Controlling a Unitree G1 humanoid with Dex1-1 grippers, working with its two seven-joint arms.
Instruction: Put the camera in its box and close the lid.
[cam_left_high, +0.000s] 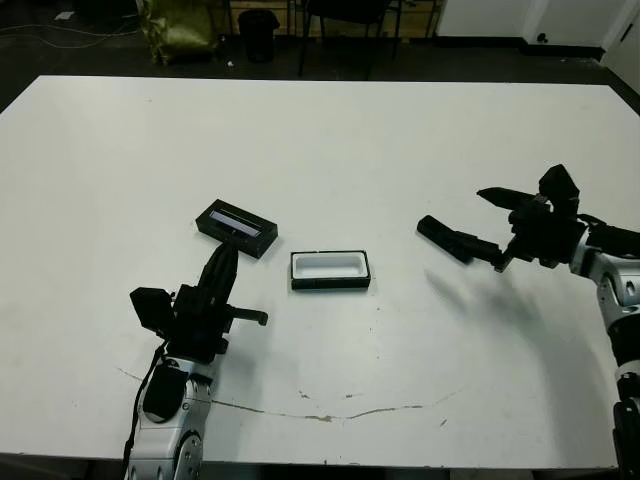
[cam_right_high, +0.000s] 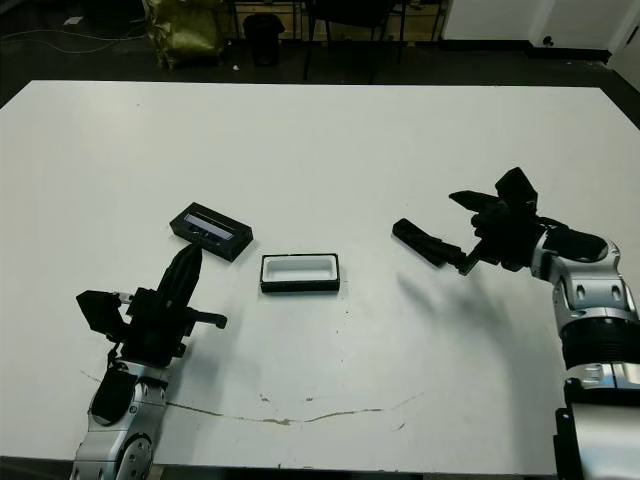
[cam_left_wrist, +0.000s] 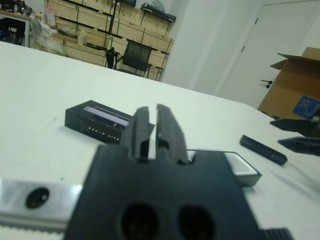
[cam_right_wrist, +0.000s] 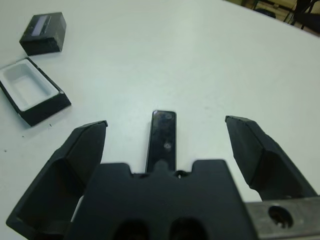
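Camera (cam_right_wrist: 163, 137) flat on the table, below the spread, empty fingers of right claw (cam_right_wrist: 167, 132).

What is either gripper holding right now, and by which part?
Nothing is held. The right gripper is open, its fingers above the camera on the table; the left gripper is shut on nothing.
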